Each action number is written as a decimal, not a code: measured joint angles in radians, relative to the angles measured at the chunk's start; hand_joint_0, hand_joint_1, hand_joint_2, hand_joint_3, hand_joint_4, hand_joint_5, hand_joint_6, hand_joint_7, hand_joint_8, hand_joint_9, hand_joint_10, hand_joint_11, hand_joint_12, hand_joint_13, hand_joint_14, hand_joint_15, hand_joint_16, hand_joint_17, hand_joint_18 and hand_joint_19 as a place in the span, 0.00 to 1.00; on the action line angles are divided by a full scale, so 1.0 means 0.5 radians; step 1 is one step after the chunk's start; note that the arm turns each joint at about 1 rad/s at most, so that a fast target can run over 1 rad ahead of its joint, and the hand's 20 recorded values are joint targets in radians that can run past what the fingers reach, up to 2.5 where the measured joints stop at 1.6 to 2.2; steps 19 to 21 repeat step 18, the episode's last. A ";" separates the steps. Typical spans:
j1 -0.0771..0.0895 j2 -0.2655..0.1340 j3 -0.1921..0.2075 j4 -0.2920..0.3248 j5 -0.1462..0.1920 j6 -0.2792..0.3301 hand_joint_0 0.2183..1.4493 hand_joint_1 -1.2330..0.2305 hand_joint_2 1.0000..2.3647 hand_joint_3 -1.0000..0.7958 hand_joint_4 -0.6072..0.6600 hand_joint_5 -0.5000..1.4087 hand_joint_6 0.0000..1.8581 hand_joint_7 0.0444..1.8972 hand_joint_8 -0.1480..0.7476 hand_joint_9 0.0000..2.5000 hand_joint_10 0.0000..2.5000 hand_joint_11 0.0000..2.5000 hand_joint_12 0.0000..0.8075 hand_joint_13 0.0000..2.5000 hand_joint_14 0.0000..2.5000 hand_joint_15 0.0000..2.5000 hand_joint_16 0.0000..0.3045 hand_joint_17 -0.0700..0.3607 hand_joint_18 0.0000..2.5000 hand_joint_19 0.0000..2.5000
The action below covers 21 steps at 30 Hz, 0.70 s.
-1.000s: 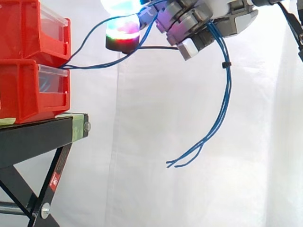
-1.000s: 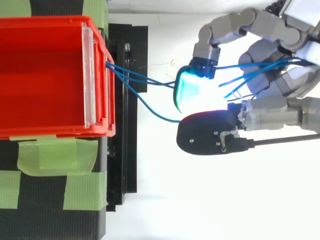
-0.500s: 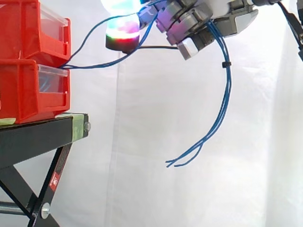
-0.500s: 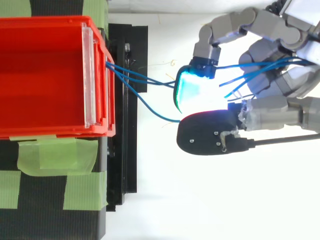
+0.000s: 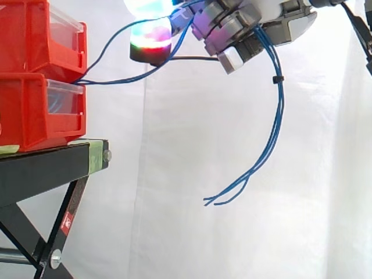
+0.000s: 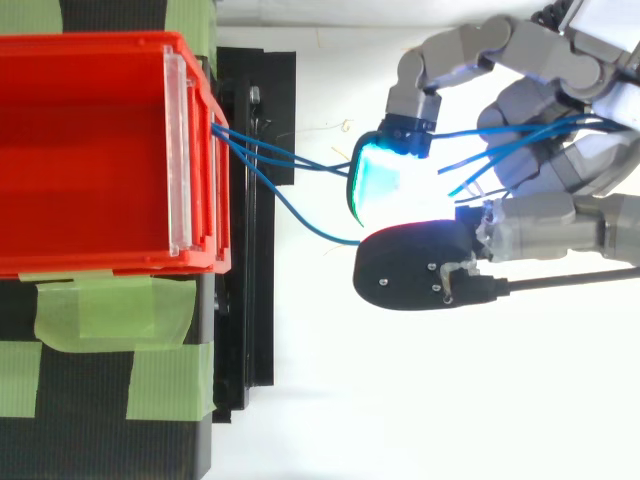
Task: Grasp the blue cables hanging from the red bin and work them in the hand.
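Note:
Several thin blue cables [image 5: 278, 122] run from the front of the red bins [image 5: 35, 75] across the gap into my hand [image 5: 256, 26], high at the right of the side view. My fingers are curled around the cables. The loose ends hang down below the hand, held together by a small black tie [image 5: 277, 78], and end free in the air. From above, the blue cables [image 6: 285, 160] leave the red bin [image 6: 90, 150] at its clear front plate and pass between the glowing fingertips [image 6: 385, 175] of my hand [image 6: 560, 200].
The bins sit on a black stand [image 5: 52, 165] with green tape [image 6: 110, 310] on its top. A white curtain [image 5: 192, 232] hangs behind. Open air lies below and to the right of the stand's edge.

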 measured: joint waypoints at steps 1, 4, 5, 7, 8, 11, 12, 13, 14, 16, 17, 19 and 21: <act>0.000 0.000 0.000 0.000 0.000 0.000 0.54 0.41 0.02 0.44 0.66 0.35 0.59 0.60 0.71 0.42 1.00 1.00 0.89 0.69 1.00 0.75 0.73 0.55 0.88 0.22; 0.000 0.000 0.000 0.000 0.000 0.000 0.54 0.41 0.02 0.45 0.66 0.35 0.59 0.60 0.71 0.42 1.00 1.00 0.89 0.69 1.00 0.75 0.73 0.55 0.88 0.22; 0.000 0.000 0.000 0.000 0.000 0.000 0.54 0.41 0.02 0.45 0.66 0.35 0.59 0.60 0.71 0.42 1.00 1.00 0.89 0.69 1.00 0.75 0.73 0.55 0.88 0.22; 0.000 0.000 0.000 0.000 0.000 0.000 0.54 0.41 0.02 0.45 0.66 0.35 0.59 0.60 0.71 0.42 1.00 1.00 0.89 0.69 1.00 0.75 0.73 0.55 0.88 0.22; 0.000 -0.001 0.000 0.000 0.000 0.000 0.54 0.41 0.02 0.45 0.66 0.35 0.59 0.60 0.71 0.42 1.00 1.00 0.89 0.69 1.00 0.75 0.73 0.55 0.88 0.22; 0.000 0.000 0.000 0.000 0.000 0.000 0.54 0.41 0.02 0.44 0.66 0.35 0.59 0.60 0.71 0.42 1.00 1.00 0.89 0.69 1.00 0.75 0.73 0.55 0.88 0.22; 0.000 -0.001 0.001 0.000 0.000 0.000 0.54 0.41 0.02 0.44 0.66 0.35 0.59 0.60 0.71 0.42 1.00 1.00 0.89 0.69 1.00 0.75 0.73 0.55 0.88 0.22; 0.000 -0.001 0.000 0.000 0.000 0.000 0.54 0.41 0.02 0.45 0.66 0.35 0.59 0.60 0.71 0.42 1.00 1.00 0.89 0.69 1.00 0.75 0.73 0.55 0.88 0.22; 0.000 -0.001 0.000 0.000 0.000 0.000 0.54 0.41 0.02 0.45 0.66 0.35 0.59 0.60 0.71 0.42 1.00 1.00 0.89 0.69 1.00 0.75 0.73 0.55 0.88 0.22; 0.000 0.000 0.000 0.001 0.000 0.000 0.54 0.41 0.02 0.44 0.66 0.35 0.59 0.60 0.71 0.42 1.00 1.00 0.89 0.69 1.00 0.75 0.73 0.55 0.88 0.22; 0.000 0.000 0.000 0.000 0.000 0.000 0.54 0.41 0.02 0.45 0.66 0.35 0.59 0.60 0.71 0.42 1.00 1.00 0.89 0.69 1.00 0.75 0.73 0.55 0.88 0.22; 0.000 0.000 0.000 0.000 0.000 0.000 0.54 0.41 0.02 0.44 0.66 0.35 0.59 0.60 0.71 0.42 1.00 1.00 0.89 0.69 1.00 0.75 0.73 0.55 0.88 0.22; 0.000 0.000 0.000 0.000 0.000 0.000 0.54 0.41 0.02 0.44 0.66 0.35 0.59 0.60 0.71 0.42 1.00 1.00 0.89 0.69 1.00 0.75 0.73 0.55 0.88 0.22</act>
